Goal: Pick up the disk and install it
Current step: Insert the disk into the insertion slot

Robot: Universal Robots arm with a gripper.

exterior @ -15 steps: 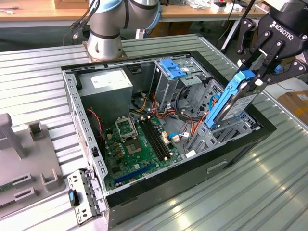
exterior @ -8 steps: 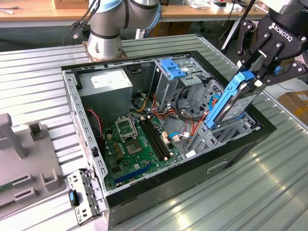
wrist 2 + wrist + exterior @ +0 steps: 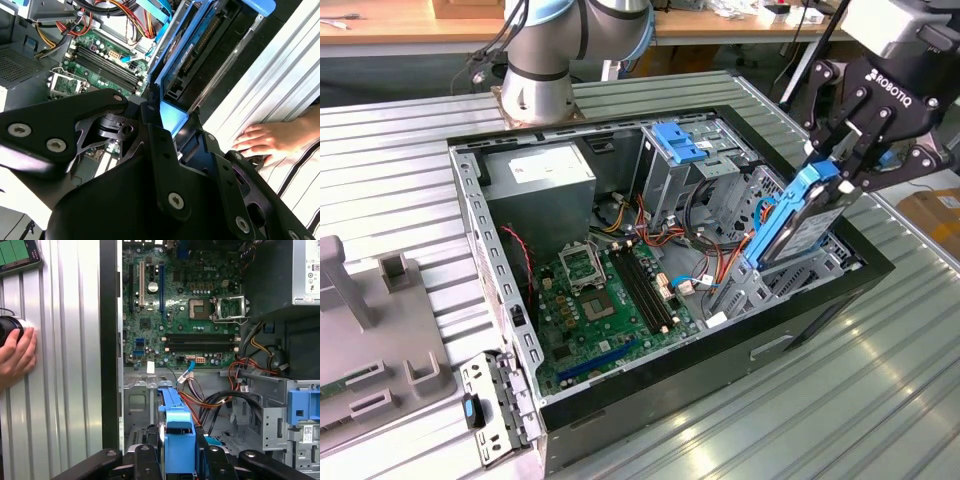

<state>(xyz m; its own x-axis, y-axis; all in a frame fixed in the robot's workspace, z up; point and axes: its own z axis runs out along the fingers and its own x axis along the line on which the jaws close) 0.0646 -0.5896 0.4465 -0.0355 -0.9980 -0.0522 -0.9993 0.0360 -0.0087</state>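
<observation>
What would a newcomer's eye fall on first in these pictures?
The blue-framed disk, clamped in the pincer, stands tilted at the end of the open computer case on the exterior view's right. The green motherboard lies on the case floor, and a person's hand rests on the ribbed table beside the case.

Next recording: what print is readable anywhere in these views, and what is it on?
The gripper, jaws shut on the disk: white maker's name on its housing, nothing else.
White label on the power-supply box: too small to read.
The motherboard: maker's mark DELL, readable; tiny white codes, not legible.
The sticker on the drive cage: too small to read.
</observation>
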